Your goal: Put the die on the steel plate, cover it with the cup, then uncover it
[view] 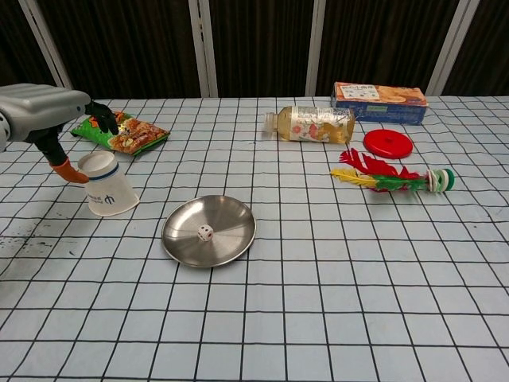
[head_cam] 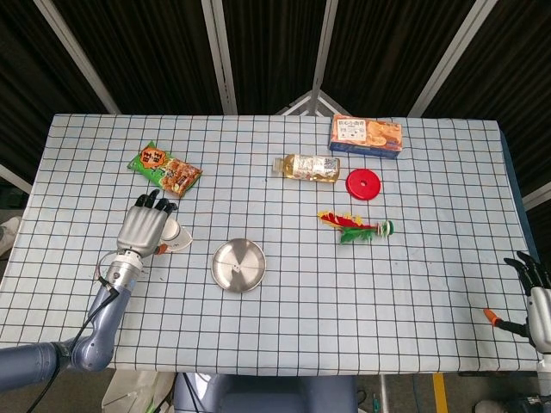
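A small white die (view: 205, 233) lies inside the steel plate (view: 231, 221), which sits near the table's front centre (head_cam: 245, 271). The white paper cup (view: 109, 189) with a blue band leans on the cloth to the left of the plate. My left hand (head_cam: 145, 227) hovers at the cup's left side and covers part of it in the head view. In the chest view the left hand (view: 44, 111) has its fingers spread behind the cup, with the orange thumb tip at the cup's upper edge. It grips nothing. My right hand (head_cam: 536, 298) hovers open at the table's front right corner.
A green snack bag (head_cam: 164, 169) lies behind the cup. Further right are a lying bottle (head_cam: 306, 167), an orange biscuit box (head_cam: 366, 135), a red lid (head_cam: 363, 183) and a feather shuttlecock (head_cam: 353, 227).
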Controlling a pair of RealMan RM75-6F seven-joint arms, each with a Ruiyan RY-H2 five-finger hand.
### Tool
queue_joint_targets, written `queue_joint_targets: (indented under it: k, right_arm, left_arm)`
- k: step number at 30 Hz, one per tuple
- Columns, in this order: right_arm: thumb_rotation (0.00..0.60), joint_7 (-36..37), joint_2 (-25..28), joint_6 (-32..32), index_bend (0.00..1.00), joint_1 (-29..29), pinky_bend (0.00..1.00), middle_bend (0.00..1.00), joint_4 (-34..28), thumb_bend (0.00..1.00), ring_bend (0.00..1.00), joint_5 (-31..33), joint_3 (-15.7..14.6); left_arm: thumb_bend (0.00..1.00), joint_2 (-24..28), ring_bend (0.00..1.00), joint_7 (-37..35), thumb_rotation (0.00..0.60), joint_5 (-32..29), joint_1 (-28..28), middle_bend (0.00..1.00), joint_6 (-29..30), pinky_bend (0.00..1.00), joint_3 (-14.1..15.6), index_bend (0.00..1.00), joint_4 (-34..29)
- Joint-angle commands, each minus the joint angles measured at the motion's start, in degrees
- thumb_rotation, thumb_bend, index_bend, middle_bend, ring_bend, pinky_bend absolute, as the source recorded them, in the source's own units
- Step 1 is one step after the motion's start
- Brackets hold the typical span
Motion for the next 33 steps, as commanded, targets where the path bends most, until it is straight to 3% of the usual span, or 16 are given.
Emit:
queue_joint_targets:
  k: [1,11,20,24,33]
  right_arm:
    - [0.600,-0.2,-0.1,-0.3,0.21,0.1,0.04,0.13,0.1,0.10,0.14,0.1,-0.1]
    - [0.600,-0.4,-0.4,-0.6,0.21,0.3,0.04,0.13,0.5,0.10,0.14,0.4,-0.1]
    - [0.600,-0.6,-0.7,-1.0,0.21,0.5,0.04,0.13,0.6,0.10,0.14,0.5,0.0]
    - [0.600,-0.3,-0.6,-0.9,0.21,0.4,0.04,0.13,0.4,0.10,0.14,0.5,0.0]
    - [0.600,-0.6,-0.6,-1.1,0.21,0.5,0.04,0.13,0.2,0.10,0.14,0.7,0.0]
  left_arm:
    - [0.31,-0.3,0.08,-0.1,0.600,-0.1,-0.1,0.26,-0.2,0.13,0.1,0.29,0.5]
    - [0.40,-1.5,0.08,-1.1,0.600,-0.5,-0.5,0.28,-1.1,0.13,0.2,0.32,2.7]
    - [0.42,-1.8,0.08,-1.5,0.600,-0.1,-0.5,0.28,-1.6,0.13,0.8,0.33,3.7]
    - [0.48,-1.7,0.08,-1.9,0.600,-0.1,-0.3,0.28,-2.1,0.13,1.2,0.33,3.7]
    - [0.49,-1.6,0.07,-2.7,0.600,1.1,0.0,0.21,-1.9,0.13,1.8,0.32,4.0]
